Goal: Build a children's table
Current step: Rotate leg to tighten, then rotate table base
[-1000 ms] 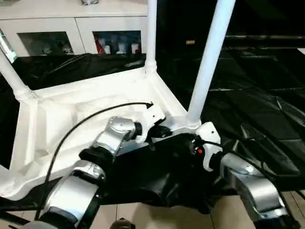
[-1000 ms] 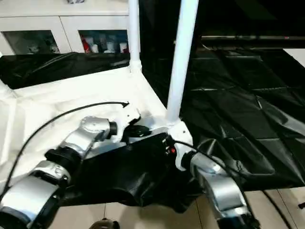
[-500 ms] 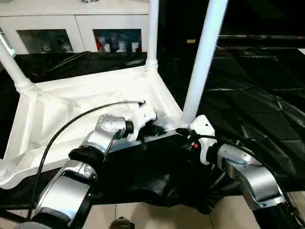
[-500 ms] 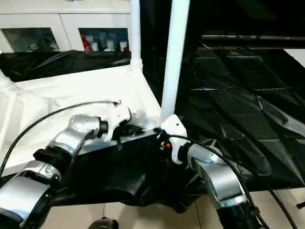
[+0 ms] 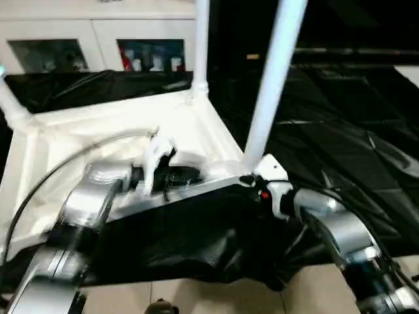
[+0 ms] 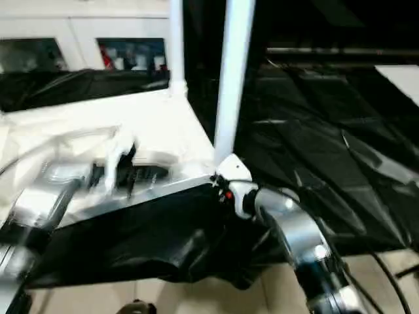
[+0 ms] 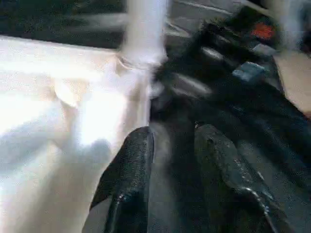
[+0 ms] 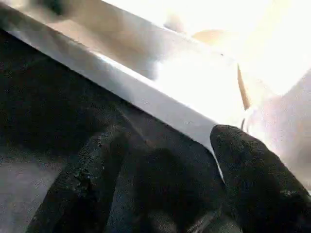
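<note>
Both grippers work the white ribbed plastic tabletop (image 5: 111,131): left gripper (image 7: 170,145) narrowly parted, right gripper (image 8: 170,160) about the same; they should grip the rim evenly.

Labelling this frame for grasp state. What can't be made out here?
- Left pincer: motion-blurred in both eye views; contact with the upturned white plastic tabletop unclear.
- Right pincer: fingertips hidden behind the tabletop's near corner.
- White tubular legs: tops cut off by the eye views' upper edge.
- White glass-door cabinet: contents too small.

White table top (image 5: 124,140) upside down on black sheet, white tubular legs (image 5: 272,72) standing upright in corner sockets
</note>
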Available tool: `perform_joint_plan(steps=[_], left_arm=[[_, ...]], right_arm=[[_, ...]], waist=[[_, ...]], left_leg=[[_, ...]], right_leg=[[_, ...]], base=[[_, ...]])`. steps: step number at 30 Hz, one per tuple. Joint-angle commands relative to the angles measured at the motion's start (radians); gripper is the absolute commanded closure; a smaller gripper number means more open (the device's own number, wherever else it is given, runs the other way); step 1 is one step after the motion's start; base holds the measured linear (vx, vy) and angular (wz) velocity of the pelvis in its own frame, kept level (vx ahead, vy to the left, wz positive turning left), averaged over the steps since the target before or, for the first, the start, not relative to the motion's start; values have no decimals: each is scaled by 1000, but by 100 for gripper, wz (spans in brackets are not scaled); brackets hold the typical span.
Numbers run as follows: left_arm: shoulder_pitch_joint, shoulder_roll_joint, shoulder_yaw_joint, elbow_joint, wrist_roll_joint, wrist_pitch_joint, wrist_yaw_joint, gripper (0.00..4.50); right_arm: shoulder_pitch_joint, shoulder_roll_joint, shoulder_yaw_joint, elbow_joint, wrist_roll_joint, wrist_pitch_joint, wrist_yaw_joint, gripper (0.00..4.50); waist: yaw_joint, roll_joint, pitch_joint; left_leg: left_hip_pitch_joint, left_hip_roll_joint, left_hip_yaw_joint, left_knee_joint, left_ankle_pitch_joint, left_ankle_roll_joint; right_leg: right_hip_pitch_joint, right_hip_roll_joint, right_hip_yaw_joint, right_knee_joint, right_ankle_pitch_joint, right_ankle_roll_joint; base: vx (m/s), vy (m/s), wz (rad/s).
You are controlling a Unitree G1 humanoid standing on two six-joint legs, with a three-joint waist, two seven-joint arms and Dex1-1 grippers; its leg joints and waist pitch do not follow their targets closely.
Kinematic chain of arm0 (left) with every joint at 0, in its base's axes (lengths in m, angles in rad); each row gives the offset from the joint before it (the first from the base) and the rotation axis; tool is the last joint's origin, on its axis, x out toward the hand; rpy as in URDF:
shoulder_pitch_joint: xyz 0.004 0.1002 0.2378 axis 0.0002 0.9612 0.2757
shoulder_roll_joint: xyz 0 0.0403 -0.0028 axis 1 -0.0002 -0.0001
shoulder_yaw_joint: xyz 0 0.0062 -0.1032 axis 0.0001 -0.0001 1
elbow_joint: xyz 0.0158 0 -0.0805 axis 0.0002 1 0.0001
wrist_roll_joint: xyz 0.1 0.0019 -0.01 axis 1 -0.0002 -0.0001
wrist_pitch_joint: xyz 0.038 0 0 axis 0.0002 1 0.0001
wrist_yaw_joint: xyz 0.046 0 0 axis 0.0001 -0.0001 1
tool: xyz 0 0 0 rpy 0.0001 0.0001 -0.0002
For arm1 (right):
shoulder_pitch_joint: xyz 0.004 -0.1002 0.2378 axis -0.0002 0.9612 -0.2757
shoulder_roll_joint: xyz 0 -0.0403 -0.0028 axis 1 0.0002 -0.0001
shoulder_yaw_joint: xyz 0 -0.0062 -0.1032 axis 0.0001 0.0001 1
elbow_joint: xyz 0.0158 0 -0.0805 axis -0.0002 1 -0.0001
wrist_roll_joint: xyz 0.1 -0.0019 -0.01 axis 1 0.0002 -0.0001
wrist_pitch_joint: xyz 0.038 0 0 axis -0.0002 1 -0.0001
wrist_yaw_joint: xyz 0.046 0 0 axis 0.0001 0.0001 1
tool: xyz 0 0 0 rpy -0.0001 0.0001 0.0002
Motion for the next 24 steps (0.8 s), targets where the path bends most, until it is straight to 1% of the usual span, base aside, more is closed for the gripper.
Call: perform_joint_plan(steps=[1,2,3,4,5,6,7,8,9,10,11,12,13,14,15,16,17,18,19,20,21,22,23,24], left_arm=[[67,9,-2,-164,-29,61,33,257],[120,15,-1,-223,-33,74,46,255],[148,16,3,-250,-28,79,60,248],[154,16,4,-256,-27,80,63,236],[173,17,8,-274,-23,84,75,223],[197,14,20,-299,-22,94,92,223],[202,13,22,-303,-22,96,95,217],[216,11,29,-314,-19,98,106,212],[261,8,52,-345,-11,97,138,212],[286,11,61,-368,-11,102,158,190],[336,13,82,-403,-13,100,188,190],[362,13,93,-419,-16,97,201,181],[362,13,93,-419,-16,97,201,176],[397,14,104,-439,-20,92,213,171],[445,19,123,-455,-21,71,218,161],[511,40,147,-465,-16,37,205,151],[550,53,162,-472,-14,18,199,144],[586,65,180,-474,-14,1,188,140],[666,92,226,-486,-24,-26,161,136],[723,106,270,-505,-46,-30,145,128],[732,107,278,-509,-51,-30,142,117],[752,109,298,-519,-65,-26,138,107],[815,127,355,-544,-98,-15,99,99],[834,135,371,-552,-110,-7,86,99]], right_arm=[[-78,13,-17,152,-42,-41,-58,133],[-133,35,-36,246,-43,-60,-93,133],[-167,47,-49,305,-45,-77,-118,133],[-175,50,-52,319,-45,-81,-125,133],[-197,57,-59,358,-47,-95,-142,133],[-231,69,-79,417,-44,-113,-174,133],[-238,71,-83,428,-44,-117,-180,133],[-258,77,-94,463,-43,-126,-204,133],[-316,93,-139,561,-30,-161,-283,133],[-346,100,-162,615,-21,-184,-322,133],[-389,110,-218,699,11,-241,-405,133],[-408,114,-249,736,30,-272,-447,133],[-408,114,-249,736,30,-272,-447,133],[-426,109,-270,779,39,-302,-485,133],[-440,103,-285,813,37,-347,-521,133],[-444,100,-305,826,47,-367,-526,133],[-447,100,-317,839,53,-382,-528,133],[-445,99,-323,841,55,-394,-525,133],[-439,100,-330,852,57,-423,-503,133],[-433,100,-332,867,55,-450,-475,133],[-432,100,-333,868,55,-454,-469,133],[-429,101,-337,874,56,-464,-453,133],[-406,100,-338,865,60,-474,-398,133],[-400,99,-339,865,62,-477,-381,133]], waist=[[-5,2,-60],[-4,1,-56],[-2,3,-57],[-8,-2,-51],[-1,-1,-50],[-1,-1,-50],[-6,-4,-48],[-4,-3,-48],[-5,-4,-49],[-13,-4,-46],[-13,1,-50],[-12,0,-49],[-13,1,-47],[-10,0,-52],[-8,-3,-52],[-10,-6,-51],[-8,-5,-54],[-11,-5,-53],[-13,-4,-53],[-23,-6,-56],[-25,-6,-57],[-28,-7,-56],[-26,-3,-58],[-29,-4,-55]], left_leg=[[24,35,-6,-72,-266,-21],[25,29,-4,-72,-275,-23],[33,32,-3,-70,-291,-30],[30,31,-3,-73,-301,-28],[36,29,-2,-72,-315,-34],[39,30,-1,-71,-321,-36],[32,29,-5,-75,-322,-39],[31,29,-6,-76,-320,-41],[33,30,-6,-75,-323,-46],[23,30,-12,-79,-328,-55],[23,31,-13,-78,-332,-61],[33,30,-7,-73,-348,-65],[36,30,-5,-73,-354,-63],[37,29,-5,-71,-352,-62],[30,29,-5,-71,-339,-56],[21,25,-5,-71,-318,-48],[21,25,-5,-68,-307,-41],[16,24,-6,-68,-287,-30],[15,23,-6,-67,-285,-25],[8,22,-6,-66,-260,-10],[13,22,-3,-62,-258,-4],[12,21,-3,-61,-243,8],[16,22,-2,-60,-242,14],[9,24,-3,-61,-245,24]], right_leg=[[34,-65,51,-64,-167,-223],[35,-60,52,-73,-212,-211],[28,-65,55,-71,-219,-216],[28,-62,56,-77,-239,-212],[25,-59,57,-83,-284,-185],[22,-59,59,-82,-283,-184],[28,-59,58,-80,-281,-187],[30,-58,57,-80,-282,-180],[26,-59,58,-76,-272,-181],[32,-59,54,-74,-280,-181],[33,-61,53,-70,-279,-182],[22,-56,56,-73,-260,-173],[19,-51,57,-74,-254,-171],[20,-52,56,-71,-242,-174],[24,-52,55,-68,-220,-173],[30,-48,54,-66,-204,-166],[31,-51,55,-65,-185,-166],[33,-48,54,-62,-160,-164],[32,-46,54,-62,-154,-164],[37,-43,52,-57,-116,-170],[33,-40,53,-56,-100,-178],[35,-38,54,-54,-74,-192],[33,-38,54,-54,-65,-201],[36,-40,54,-53,-60,-213]], base=[[0,0,0],[0,0,0],[0,0,0],[0,0,0],[0,0,0],[0,0,0],[0,0,0],[0,0,0],[0,0,0],[0,0,0],[0,0,0],[0,0,0],[0,0,0],[0,0,0],[0,0,0],[0,0,0],[0,0,0],[0,0,0],[0,0,0],[0,0,0],[0,0,0],[0,0,0],[0,0,0],[0,0,0]])
